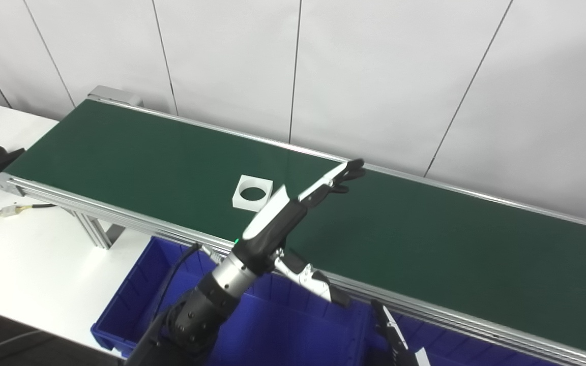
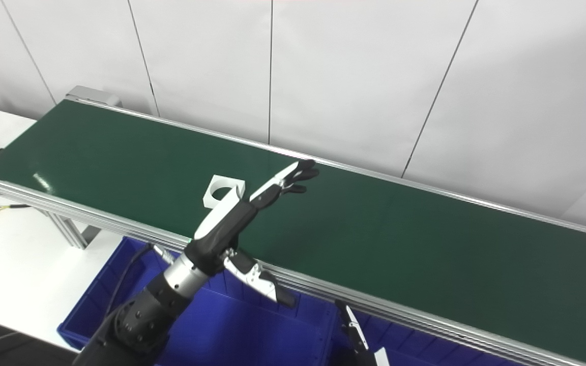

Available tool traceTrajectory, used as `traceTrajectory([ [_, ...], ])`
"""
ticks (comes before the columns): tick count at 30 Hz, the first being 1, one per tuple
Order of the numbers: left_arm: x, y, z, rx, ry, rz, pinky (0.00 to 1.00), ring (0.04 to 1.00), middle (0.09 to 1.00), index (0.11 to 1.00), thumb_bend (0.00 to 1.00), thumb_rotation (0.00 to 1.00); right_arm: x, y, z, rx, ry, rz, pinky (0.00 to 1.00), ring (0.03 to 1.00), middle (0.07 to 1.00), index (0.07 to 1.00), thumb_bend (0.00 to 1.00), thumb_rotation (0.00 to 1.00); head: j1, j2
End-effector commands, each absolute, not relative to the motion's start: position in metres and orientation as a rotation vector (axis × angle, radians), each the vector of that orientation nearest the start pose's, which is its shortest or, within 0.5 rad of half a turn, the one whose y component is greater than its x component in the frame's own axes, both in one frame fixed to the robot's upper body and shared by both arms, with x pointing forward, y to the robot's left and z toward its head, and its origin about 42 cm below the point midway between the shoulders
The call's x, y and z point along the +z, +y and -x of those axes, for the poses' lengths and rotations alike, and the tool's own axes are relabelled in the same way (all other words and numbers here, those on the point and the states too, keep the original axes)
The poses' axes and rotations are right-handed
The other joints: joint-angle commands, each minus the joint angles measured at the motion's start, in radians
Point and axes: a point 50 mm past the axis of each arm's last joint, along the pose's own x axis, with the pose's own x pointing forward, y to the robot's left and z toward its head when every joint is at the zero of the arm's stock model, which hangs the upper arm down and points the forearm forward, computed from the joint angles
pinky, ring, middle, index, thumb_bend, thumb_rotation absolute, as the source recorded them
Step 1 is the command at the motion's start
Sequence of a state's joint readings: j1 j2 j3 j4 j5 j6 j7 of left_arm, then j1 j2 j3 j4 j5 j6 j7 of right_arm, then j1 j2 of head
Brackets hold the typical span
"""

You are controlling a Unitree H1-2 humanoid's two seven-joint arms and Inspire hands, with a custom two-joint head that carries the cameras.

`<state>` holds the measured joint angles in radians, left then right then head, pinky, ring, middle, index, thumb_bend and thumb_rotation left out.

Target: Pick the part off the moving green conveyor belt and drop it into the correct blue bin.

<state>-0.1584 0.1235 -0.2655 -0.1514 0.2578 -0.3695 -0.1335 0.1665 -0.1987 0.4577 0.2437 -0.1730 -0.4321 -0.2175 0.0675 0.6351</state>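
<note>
Where the left eye view looks down the green conveyor belt (image 1: 135,168), the part (image 1: 253,192), a flat white square plate with a round hole through it, lies about midway across the belt's width at about nine o'clock from the left hand (image 1: 293,213); that hand reaches over the belt with fingers spread wide and thumb hanging low, holding nothing; the plate looks light, stiff and thin, probably smooth plastic, so I judge a pinch across two opposite edges, or thumb through the hole, is surest; the blue bin (image 1: 135,300) sits at six o'clock below the belt.

In the right eye view the left hand overlaps the part's (image 2: 217,186) right corner, hiding it; only the right hand's (image 2: 355,333) tips show at the bottom edge, so its state cannot be told.
</note>
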Motion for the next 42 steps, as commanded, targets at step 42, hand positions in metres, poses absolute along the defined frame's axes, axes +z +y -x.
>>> traceTrajectory([
  [42,0.238,0.139,-0.45,-0.522,-0.615,-1.259,0.69,0.778,0.837,0.877,1.0,0.14,0.014,-0.146,-0.191,0.315,-0.122,0.248,0.94,0.97,0.963,0.96,1.0,0.98,-0.041,-0.037],
])
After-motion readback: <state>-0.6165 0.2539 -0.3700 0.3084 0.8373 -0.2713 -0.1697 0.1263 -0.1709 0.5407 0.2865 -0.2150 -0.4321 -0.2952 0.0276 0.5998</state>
